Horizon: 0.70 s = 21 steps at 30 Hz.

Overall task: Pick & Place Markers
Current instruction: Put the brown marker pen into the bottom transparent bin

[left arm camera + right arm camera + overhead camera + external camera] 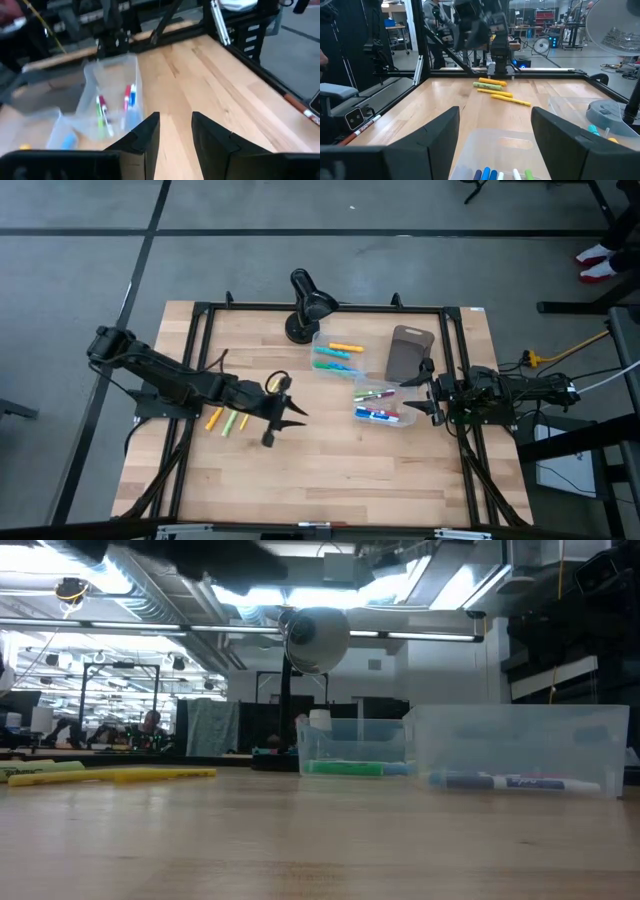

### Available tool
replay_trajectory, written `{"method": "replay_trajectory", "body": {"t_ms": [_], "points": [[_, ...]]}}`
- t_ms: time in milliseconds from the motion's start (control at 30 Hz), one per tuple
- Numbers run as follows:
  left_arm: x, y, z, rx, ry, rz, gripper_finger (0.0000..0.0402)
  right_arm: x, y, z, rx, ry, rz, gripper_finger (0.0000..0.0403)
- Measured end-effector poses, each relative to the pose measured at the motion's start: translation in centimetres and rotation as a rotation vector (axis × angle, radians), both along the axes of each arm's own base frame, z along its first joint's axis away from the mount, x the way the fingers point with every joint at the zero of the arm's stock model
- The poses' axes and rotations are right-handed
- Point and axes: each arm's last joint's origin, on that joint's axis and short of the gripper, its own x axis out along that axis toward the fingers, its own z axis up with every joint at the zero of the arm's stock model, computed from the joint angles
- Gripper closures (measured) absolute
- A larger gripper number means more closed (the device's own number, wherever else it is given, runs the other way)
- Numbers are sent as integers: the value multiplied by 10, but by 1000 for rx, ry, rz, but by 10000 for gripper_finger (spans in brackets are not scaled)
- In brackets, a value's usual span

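**Markers point(230, 421) loose on table, both tools empty**

Four lying side by side on the bare wood of the table point(330, 480), on the left half: one orange, one yellow-green, two yellow. Flat, near each other and not stacked, so open to a pinch from above. Seen low across the table as long yellow sticks resting on the surface.

Left tool point(175, 116) hanging above the table just beside that group, toward the middle, and facing the bins. Fingers parted with a narrow gap, bare wood showing between them, nothing grasped. Narrow spread probably suited to so thin a stick.

More markers already sorted into two clear containers between the arms. Far bin point(318, 340) holding orange, green and blue. Near bin point(372, 424) holding green, pink, blue and red. Walls low and tops open, likely so a marker can be dropped straight in.

Right tool point(495, 110) waiting at the right edge of the near bin, fingers spread wide and released, holding nothing. Parked close to the container yet clear of its mouth, probably to leave the drop zone free.

Grey-brown tray point(408, 352) beside the far bin, nothing visible in it. Black lamp point(305, 305) at the back edge, out of the working path.

Judged stage: part done, four left to move.
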Motion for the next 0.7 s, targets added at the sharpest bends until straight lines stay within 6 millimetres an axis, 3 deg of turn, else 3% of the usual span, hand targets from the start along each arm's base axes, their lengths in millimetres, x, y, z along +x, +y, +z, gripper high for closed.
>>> {"method": "replay_trajectory", "body": {"t_ms": [300, 467, 700], "points": [[-11, 9, -29, -87, 106, 83, 295, 0, 0, 0, 5, 0, 0, 159], [-12, 10, -33, -132, 123, 131, 298, 0, 0, 4, 38, -39, 1, 159], [-13, 10, -33, -160, 129, 150, 295, -3, 0, 22, 61, -230, 5, 159]]}}
